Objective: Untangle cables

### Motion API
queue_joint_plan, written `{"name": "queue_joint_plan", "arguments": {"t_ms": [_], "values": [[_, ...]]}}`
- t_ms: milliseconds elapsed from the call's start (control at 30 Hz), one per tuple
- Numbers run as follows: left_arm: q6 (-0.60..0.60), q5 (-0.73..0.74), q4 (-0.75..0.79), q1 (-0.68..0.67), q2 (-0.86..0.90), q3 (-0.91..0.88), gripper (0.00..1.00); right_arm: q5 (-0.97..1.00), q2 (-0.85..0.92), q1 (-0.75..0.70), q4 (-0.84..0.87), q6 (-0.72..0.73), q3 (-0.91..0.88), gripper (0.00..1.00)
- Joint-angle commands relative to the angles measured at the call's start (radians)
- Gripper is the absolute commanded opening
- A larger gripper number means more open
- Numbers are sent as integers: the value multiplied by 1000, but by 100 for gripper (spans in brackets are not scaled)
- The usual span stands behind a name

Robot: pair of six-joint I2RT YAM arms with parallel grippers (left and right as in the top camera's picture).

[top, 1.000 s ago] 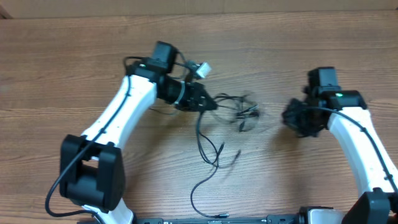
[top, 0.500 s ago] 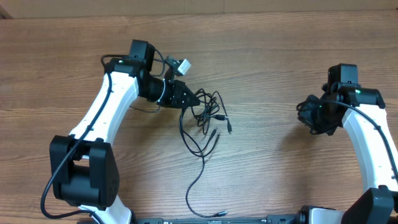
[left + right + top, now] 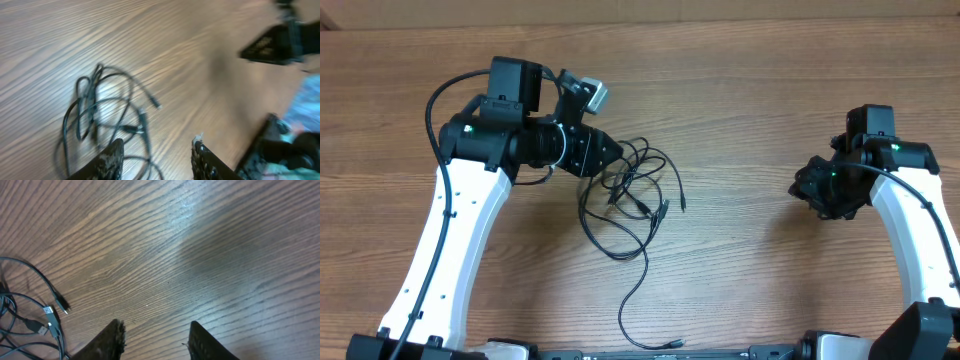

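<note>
In the overhead view my left pincer sits left of centre. Its fingers stand apart and clamp nothing, with the tips just beside the cables. The cables lie in a loose black tangle on the table, centre-left, and one strand trails down to the bottom edge. My right pincer is at the far right, well apart from them, jaws spread over bare wood.

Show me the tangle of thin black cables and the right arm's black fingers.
tangle of thin black cables (image 3: 625,190), overhead view, on the knotted middle.
right arm's black fingers (image 3: 112,339), right wrist view, on one finger near its tip.
</note>
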Motion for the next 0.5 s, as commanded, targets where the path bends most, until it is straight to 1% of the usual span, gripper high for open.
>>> {"name": "queue_joint_plan", "arguments": {"t_ms": [0,200,467], "values": [[-92,-146,-7,-2,38,-1,43,-6,-3,5,-10,-5,23,42],[-102,-164,-8,-41,129,-8,42,-6,-3,5,-13,-5,23,47],[-102,-331,-18,-130,264,-8,45,-5,-3,5,-13,-5,21,48]]}}
